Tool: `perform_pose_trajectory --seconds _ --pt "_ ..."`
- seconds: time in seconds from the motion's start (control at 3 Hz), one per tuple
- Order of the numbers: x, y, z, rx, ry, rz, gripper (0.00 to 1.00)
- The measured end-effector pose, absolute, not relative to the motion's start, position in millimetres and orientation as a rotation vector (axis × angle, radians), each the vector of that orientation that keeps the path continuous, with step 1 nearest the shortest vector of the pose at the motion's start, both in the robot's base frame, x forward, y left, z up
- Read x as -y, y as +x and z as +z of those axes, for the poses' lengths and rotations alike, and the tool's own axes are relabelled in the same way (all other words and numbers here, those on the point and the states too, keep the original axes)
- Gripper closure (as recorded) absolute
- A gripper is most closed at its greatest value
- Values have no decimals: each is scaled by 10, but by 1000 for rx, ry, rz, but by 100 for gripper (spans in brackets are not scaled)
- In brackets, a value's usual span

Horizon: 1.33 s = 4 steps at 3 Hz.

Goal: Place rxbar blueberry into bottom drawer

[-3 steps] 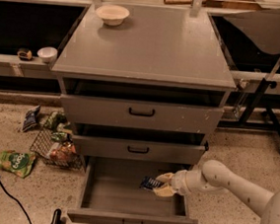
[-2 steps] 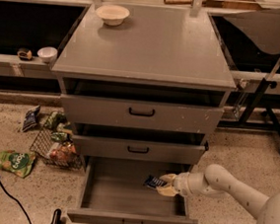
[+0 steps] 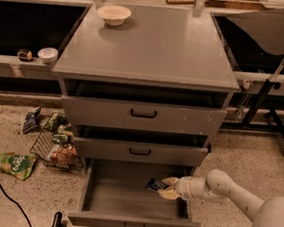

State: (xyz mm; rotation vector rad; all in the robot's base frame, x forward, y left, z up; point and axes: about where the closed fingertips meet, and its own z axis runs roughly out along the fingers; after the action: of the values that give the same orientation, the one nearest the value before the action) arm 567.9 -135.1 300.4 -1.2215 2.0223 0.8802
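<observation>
On the floor at the far left, I see a green snack bag (image 3: 14,164) lying flat, and above it in the view a blue-and-white chip bag (image 3: 30,120). Just to the right of them stands a wire basket (image 3: 42,150) with some colourful packets inside, which I cannot read. On the low shelf behind, a small white cup (image 3: 47,54) stands beside a small dark object that I cannot identify. Next comes the grey cabinet (image 3: 148,51), with a pale bowl (image 3: 114,14) on its top near the back left corner. The top drawer (image 3: 191,121) and the middle drawer (image 3: 178,154) each have a black handle and show a dark gap above the front. Under them the bottom drawer (image 3: 119,196) is pulled far out, so I look down onto its grey floor. The rxbar blueberry (image 3: 154,184) is inside the outline of this drawer, in the right part toward the back, just below the front of the middle drawer. The gripper (image 3: 167,187) is there too, and its yellowish fingers pinch the right end of the bar, while the dark end points to the left. I cannot tell if the bar touches the drawer floor. The white arm (image 3: 225,190) reaches in from the right, over the drawer's right wall. At the far right stands a black stand (image 3: 275,30).
</observation>
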Motion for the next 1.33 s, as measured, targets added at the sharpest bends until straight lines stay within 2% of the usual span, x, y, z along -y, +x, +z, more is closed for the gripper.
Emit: perform_pose_trajectory --seconds 1.33 --pt "1439 6117 2091 -2052 -1008 991 100"
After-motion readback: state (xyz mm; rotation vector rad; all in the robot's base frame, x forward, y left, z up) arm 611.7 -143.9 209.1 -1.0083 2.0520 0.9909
